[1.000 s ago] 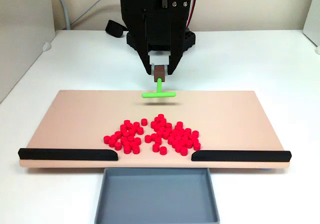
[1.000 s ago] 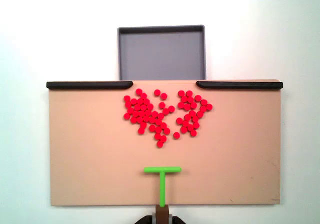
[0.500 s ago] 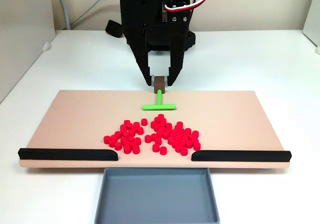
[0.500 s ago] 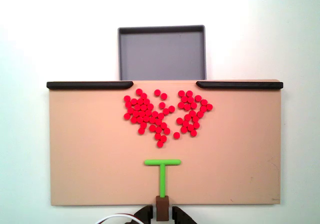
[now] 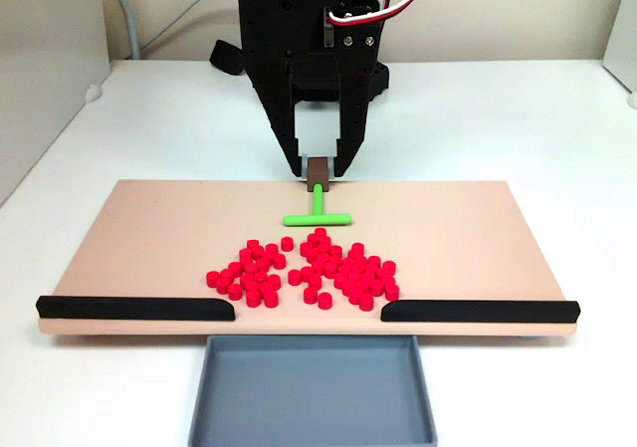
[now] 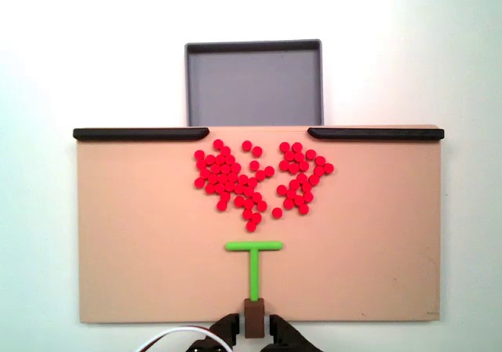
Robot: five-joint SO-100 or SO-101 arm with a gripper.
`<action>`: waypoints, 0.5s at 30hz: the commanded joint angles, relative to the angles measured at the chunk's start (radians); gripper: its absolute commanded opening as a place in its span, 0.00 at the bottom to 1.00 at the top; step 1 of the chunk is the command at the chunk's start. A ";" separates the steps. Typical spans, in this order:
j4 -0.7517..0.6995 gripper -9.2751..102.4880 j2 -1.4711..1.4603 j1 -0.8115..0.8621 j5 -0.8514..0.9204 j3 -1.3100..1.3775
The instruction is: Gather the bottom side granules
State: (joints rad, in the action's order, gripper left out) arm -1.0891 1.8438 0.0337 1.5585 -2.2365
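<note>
Both fixed views showed me the gripper (image 5: 318,167) pinching the green T-shaped pusher's (image 5: 317,213) brown block; one (image 6: 253,262) showed its bar clear of the granules (image 6: 255,179).

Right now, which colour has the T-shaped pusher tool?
Bright green; the pusher tool shows best in the fixed view from above.

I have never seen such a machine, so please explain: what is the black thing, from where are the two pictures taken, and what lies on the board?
The black thing is a small robot arm. Its gripper has two fingers, shut on the brown handle of a green T-shaped pusher.

One fixed view looks at the arm from the front, slightly above. The other fixed view looks straight down, with the gripper at the bottom edge.

A tan board lies on a white table. On the board sit many small red granules, between the pusher and a gap between two black rails. A grey tray, with nothing in it, waits beyond the gap.
</note>
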 commanded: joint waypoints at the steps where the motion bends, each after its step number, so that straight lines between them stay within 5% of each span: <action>1: 0.006 0.08 -0.029 0.008 0.002 0.018; 15: 0.006 0.08 -0.121 0.014 -0.003 0.094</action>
State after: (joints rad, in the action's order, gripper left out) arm -1.0891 1.7518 0.0399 1.5585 -2.1537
